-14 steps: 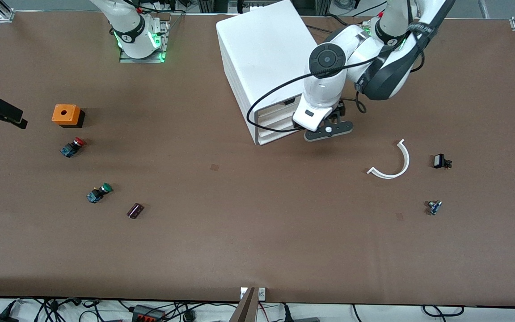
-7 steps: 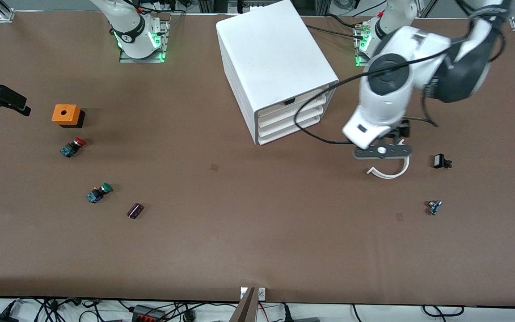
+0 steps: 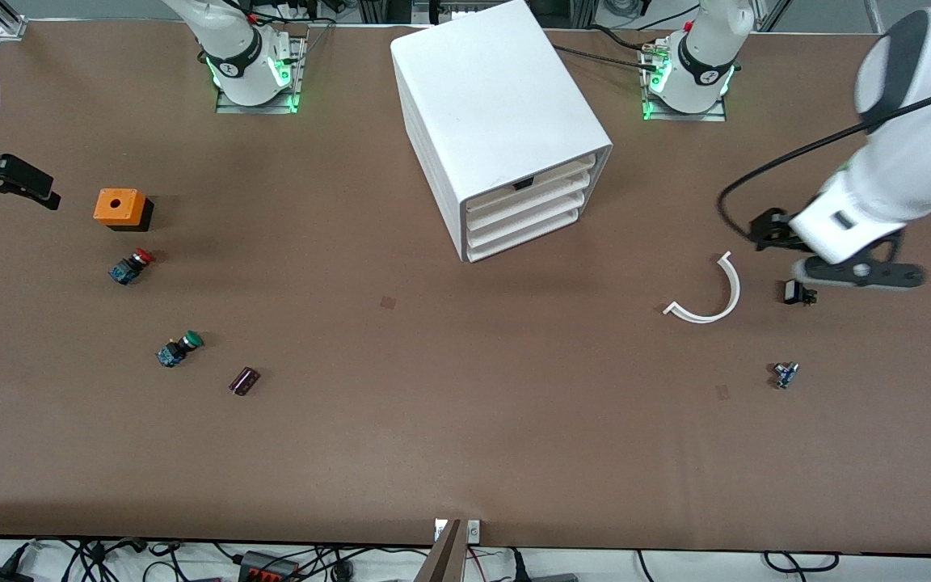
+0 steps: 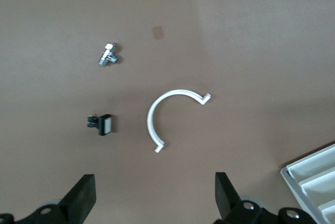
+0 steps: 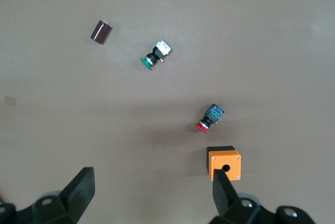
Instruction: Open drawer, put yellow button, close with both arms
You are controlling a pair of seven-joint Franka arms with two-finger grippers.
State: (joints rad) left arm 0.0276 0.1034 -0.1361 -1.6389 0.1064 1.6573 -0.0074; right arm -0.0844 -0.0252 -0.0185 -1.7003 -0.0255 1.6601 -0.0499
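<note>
The white cabinet (image 3: 498, 105) stands at the table's middle, close to the arms' bases. Its uppermost drawer (image 3: 532, 183) sits flush with the three lower ones, shut. The yellow button shows in the front and right wrist views. My left gripper (image 3: 860, 273) hangs open and empty over the table at the left arm's end, high above the tabletop. In the left wrist view that gripper (image 4: 154, 203) holds nothing, and a corner of the cabinet (image 4: 314, 174) shows. My right gripper (image 3: 5, 182) is open over the right arm's end of the table. In its wrist view it (image 5: 152, 195) is empty.
Near the right gripper lie the yellow button, a red-capped button (image 3: 132, 265), a green-capped button (image 3: 180, 348) and a dark cylinder (image 3: 244, 381). Toward the left arm's end lie a white curved strip (image 3: 708, 295) and a small silver-blue part (image 3: 785, 374).
The left arm has swung from in front of the cabinet's drawers toward the left arm's end of the table, past the curved strip. The right gripper has drifted slightly.
</note>
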